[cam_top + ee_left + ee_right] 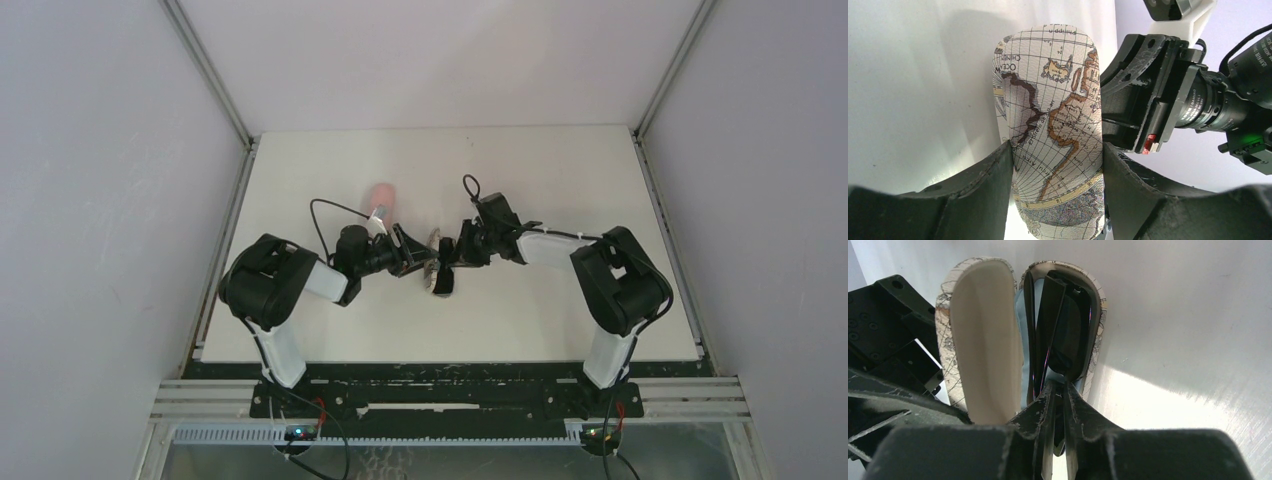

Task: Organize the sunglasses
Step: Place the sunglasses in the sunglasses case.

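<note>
The sunglasses [1050, 325] sit folded and on edge in one half of the open map-print case [1053, 125], which stands mid-table [560, 170]. In the right wrist view the cream-lined lid [983, 340] gapes at their 9 o'clock, with a light-blue strip, probably a cloth [1023, 355], between them. The right gripper [1058, 390] comes in from 6 o'clock, its fingers almost together and pinching the near end of the frame. The left gripper [1057, 150] clamps the case across its width, one finger on each flank. A pink case [380, 197] lies apart, at 11 o'clock of them.

The step looks like seating the glasses in the case. Whether they are fully down I cannot tell. Next, the right fingers should let go and back out toward 6 o'clock without dragging the frame. The lid can then be pressed shut while the left arm steadies the case.
</note>
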You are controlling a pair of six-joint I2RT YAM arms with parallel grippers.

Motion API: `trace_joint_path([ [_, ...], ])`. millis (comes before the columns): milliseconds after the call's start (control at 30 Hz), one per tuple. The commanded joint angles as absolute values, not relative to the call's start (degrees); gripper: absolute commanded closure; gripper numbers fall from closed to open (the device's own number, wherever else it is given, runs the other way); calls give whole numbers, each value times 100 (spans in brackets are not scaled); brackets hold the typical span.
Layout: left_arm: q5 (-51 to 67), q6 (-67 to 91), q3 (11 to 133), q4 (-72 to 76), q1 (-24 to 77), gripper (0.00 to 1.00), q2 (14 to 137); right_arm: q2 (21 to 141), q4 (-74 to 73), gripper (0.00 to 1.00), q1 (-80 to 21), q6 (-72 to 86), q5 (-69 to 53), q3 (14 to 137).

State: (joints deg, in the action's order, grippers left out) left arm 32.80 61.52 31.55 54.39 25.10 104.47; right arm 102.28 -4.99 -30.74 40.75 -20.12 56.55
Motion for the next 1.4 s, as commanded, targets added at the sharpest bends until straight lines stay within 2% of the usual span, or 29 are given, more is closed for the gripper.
trace_joint_path([
  [0, 3426, 6227, 3166, 5866, 2531, 100, 10371, 10361, -244, 91, -3119, 4122, -2081, 5896],
  [800, 3426, 6227, 3137, 5915, 2531, 100, 10484, 10862, -138, 91, -3296, 4142, -2264, 6142],
  [1033, 3395, 6258, 3088, 5996, 2529, 100, 10562, 10982, -419, 91, -3305, 4018, -1999, 6237],
  [1367, 3242, 6088, 3059, 5699, 2527, 100, 10504, 10811, -747, 86, -3322, 3761, -1765, 6262],
])
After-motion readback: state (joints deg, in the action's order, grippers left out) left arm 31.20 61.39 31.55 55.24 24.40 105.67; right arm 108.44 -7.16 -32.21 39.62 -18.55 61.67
